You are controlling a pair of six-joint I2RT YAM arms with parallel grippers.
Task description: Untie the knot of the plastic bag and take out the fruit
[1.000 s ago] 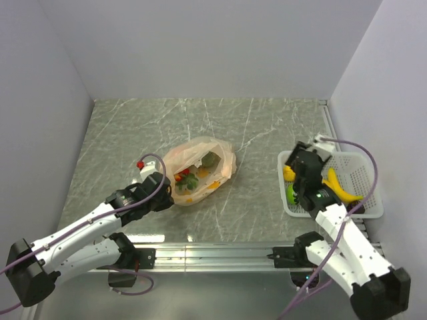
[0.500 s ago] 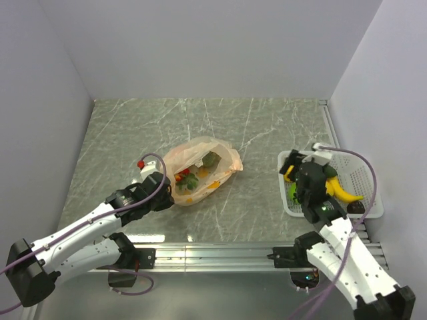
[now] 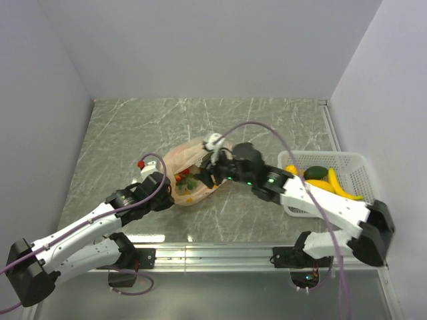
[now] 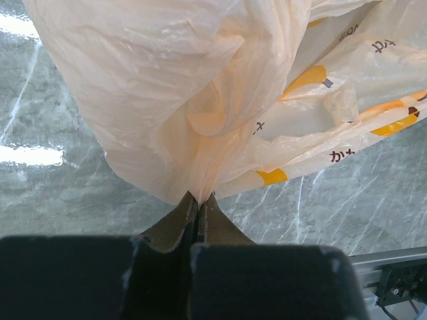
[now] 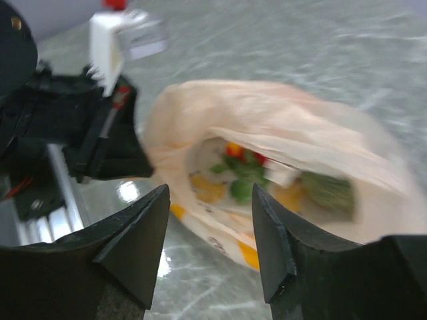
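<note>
The pale orange plastic bag (image 3: 200,167) lies mid-table with its mouth gaping toward the front. Fruit (image 3: 189,180) shows inside as green, red and orange pieces (image 5: 241,175). No knot shows in any view. My left gripper (image 3: 168,194) is shut on the bag's near left edge, and the left wrist view shows the plastic (image 4: 200,100) pinched between the fingertips (image 4: 198,200). My right gripper (image 3: 201,178) hangs open just in front of the bag's mouth, with nothing between its fingers (image 5: 210,192).
A white mesh basket (image 3: 363,200) stands at the right edge. It holds a yellow banana (image 3: 339,185), a dark green piece (image 3: 313,173) and other yellow fruit. The right arm stretches across from there. The left arm's black wrist (image 5: 67,133) sits close beside the bag.
My right arm has swung left from over the basket to the bag's mouth, uncovering the fruit in the basket. The left gripper has kept its hold on the bag.
</note>
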